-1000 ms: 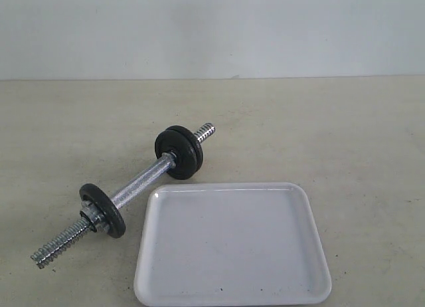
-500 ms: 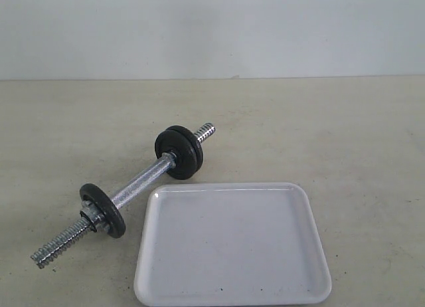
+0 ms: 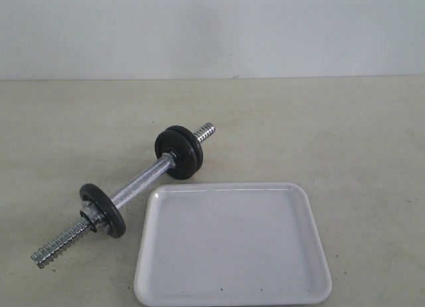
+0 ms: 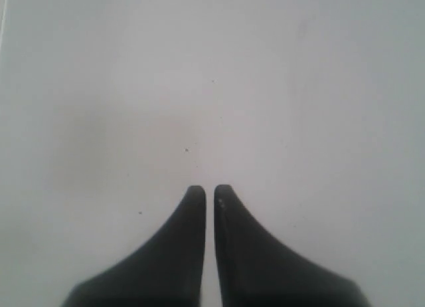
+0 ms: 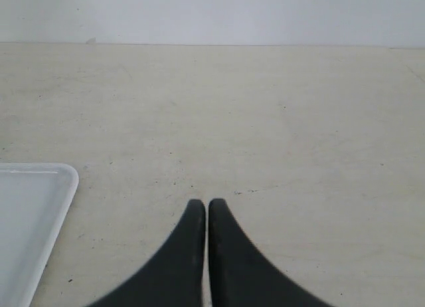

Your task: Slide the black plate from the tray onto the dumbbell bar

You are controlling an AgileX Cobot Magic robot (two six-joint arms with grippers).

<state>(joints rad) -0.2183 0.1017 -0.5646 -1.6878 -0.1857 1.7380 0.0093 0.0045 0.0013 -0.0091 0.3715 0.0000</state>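
The white tray (image 3: 226,186) lies at the front of the table with nothing on it. To its left the chrome dumbbell bar (image 3: 139,184) lies at a slant. A pair of black discs (image 3: 178,152) sits at the bar's far end and a single black disc (image 3: 103,210) at its near end. No loose black plate shows; I cannot tell which disc on the bar is it. Neither arm appears in the exterior view. My left gripper (image 4: 210,187) is shut and holds nothing, over a plain pale surface. My right gripper (image 5: 206,202) is shut and holds nothing, over the beige table beside the tray's corner (image 5: 66,181).
A beige table (image 3: 345,134) runs back to a white wall (image 3: 212,28). Threaded bar ends stick out past the discs, one at the far end (image 3: 206,131) and one at the near end (image 3: 56,247).
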